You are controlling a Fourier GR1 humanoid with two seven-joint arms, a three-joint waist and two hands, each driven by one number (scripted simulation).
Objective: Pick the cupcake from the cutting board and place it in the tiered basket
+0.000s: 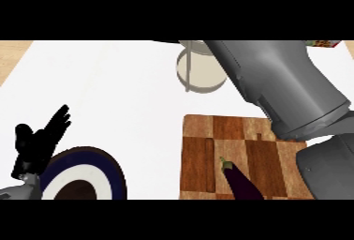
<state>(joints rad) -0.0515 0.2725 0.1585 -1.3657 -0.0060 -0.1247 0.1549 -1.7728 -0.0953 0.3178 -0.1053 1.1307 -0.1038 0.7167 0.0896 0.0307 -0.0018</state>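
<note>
Only eggplant (242,183) on cutting board (200,154), left hand (38,140) open

Aubergine (242,183) lying near bottom edge. Dark-rimmed plate (104,174) at lower left. Small patterned box (323,43) at top right corner, mostly cut off

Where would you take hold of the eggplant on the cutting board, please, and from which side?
I would grip the eggplant round its thicker purple body, not the thin green stem, coming down from above with fingers across its width: it lies flat on the cutting board, slanting, long sides bare.
</note>
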